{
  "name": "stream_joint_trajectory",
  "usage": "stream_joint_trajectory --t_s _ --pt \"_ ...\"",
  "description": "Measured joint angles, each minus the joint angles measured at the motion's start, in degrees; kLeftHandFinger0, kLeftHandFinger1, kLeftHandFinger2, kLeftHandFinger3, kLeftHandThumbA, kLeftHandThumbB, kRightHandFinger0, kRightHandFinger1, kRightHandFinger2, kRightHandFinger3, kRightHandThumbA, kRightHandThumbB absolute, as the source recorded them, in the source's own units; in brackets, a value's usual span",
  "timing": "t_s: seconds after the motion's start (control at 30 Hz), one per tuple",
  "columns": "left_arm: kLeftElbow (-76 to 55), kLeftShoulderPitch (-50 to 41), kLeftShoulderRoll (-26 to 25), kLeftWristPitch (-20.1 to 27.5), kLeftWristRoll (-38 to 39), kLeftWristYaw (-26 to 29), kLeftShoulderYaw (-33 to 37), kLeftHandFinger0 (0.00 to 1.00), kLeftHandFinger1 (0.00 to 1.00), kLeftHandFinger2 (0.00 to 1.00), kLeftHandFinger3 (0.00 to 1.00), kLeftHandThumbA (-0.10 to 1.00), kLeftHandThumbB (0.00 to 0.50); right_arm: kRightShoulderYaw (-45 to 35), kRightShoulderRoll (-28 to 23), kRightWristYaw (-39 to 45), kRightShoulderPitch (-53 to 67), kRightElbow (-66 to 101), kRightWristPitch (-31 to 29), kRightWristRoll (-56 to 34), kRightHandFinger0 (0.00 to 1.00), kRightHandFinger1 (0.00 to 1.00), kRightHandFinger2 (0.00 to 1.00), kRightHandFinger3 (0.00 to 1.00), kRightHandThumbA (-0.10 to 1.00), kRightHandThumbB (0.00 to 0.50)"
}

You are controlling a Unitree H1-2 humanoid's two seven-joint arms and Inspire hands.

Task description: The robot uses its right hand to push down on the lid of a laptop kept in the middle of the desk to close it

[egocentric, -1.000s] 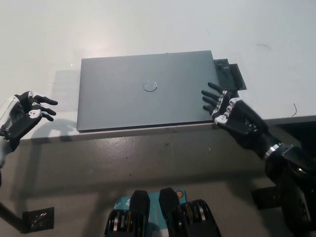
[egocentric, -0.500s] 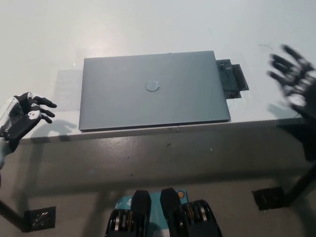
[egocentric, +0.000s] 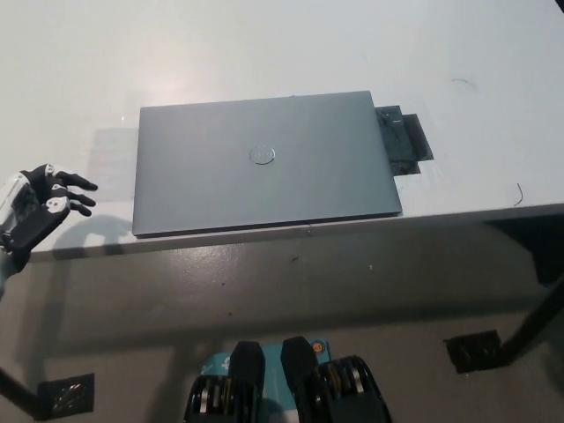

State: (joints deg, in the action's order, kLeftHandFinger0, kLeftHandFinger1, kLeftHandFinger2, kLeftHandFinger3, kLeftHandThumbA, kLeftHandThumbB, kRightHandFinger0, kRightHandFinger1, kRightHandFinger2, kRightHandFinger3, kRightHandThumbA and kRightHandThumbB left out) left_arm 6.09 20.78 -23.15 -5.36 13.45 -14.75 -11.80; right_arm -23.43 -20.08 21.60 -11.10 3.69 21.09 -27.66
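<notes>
Laptop (egocentric: 264, 163) lies shut in the middle of the frame, its grey lid flat and facing up, with a round logo (egocentric: 262, 155) near the lid's centre. It sits on the white desk (egocentric: 264, 44), its near long edge close to and roughly in line with the desk's front edge. A dark flat piece (egocentric: 404, 143) shows at the laptop's right end, touching it or partly under it; which one cannot be told.

Compared with half a second ago, the black right hand, then blurred at the upper right of the frame, has gone out of view altogether; a second ago it was at the laptop's lower right corner. The whole picture has shifted slightly to the left, so the laptop's small change of place is the camera's, not its own.

At the lower left edge of the frame the left hand (egocentric: 40, 204) is held just off the desk's front corner, fingers (egocentric: 77, 185) spread and holding nothing, much as in both earlier frames. Grey floor (egocentric: 291, 291) fills the lower part of the frame.
</notes>
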Motion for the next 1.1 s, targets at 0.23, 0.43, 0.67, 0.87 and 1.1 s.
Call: stream_joint_trajectory --t_s 0.23,0.43,0.67,0.87,1.1 --pt "-0.2 -0.5 0.0 -0.6 0.0 0.1 -0.3 0.47 0.46 0.52 0.55 -0.1 0.109 0.1 0.0 -0.2 0.0 -0.9 -1.2 0.0 1.0 1.0 0.93 1.0 0.29 0.23" --pt "-0.2 -0.9 0.0 -0.9 0.0 0.1 -0.3 0.48 0.47 0.52 0.54 -0.1 0.118 0.1 0.0 -0.5 0.0 -0.9 -2.1 0.0 1.0 1.0 0.92 1.0 0.28 0.222" --pt "-0.1 -0.9 0.0 -0.6 0.0 0.1 -0.3 0.47 0.46 0.51 0.55 -0.1 0.105 0.4 -0.1 -0.9 0.0 -0.7 -2.1 0.0 1.0 1.0 0.95 1.0 0.25 0.229" --pt "0.0 -1.1 0.0 -0.4 0.0 0.1 -0.4 0.46 0.46 0.53 0.54 -0.1 0.106 0.8 -0.3 -1.0 0.0 -0.6 -2.1 0.0 1.0 1.0 0.93 1.0 0.24 0.222" --pt "-0.5 -1.7 0.1 -0.5 0.0 0.2 -0.4 0.48 0.47 0.53 0.55 -0.1 0.104 1.3 -1.0 -1.1 -0.2 -0.6 -2.1 0.0 1.0 1.0 0.93 1.0 0.26 0.233"
